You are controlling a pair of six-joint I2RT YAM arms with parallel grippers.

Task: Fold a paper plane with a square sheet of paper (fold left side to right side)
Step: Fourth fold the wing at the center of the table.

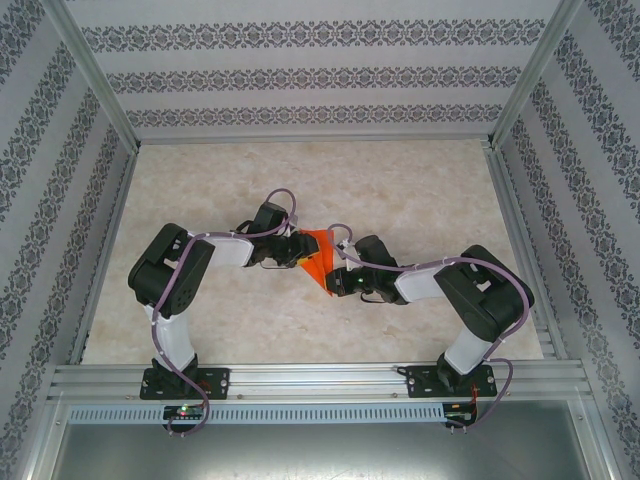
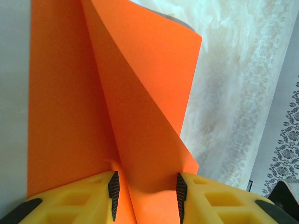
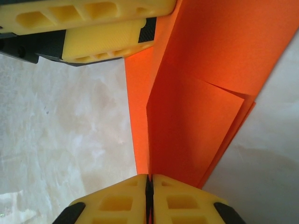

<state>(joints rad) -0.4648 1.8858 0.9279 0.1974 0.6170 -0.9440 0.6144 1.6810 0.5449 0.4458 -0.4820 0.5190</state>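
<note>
The left jaws held one side of the folded orange paper (image 1: 316,262) and the right jaws pinched its other side.

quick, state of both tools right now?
Left tool: part open around the folded orange paper.
Right tool: closed, pinching the orange paper's edge.

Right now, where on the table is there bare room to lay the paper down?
Crowded mid-table: left gripper and right gripper hold the orange paper. Bare table lies beyond them to the back wall, and in front, between the arm bases.
</note>
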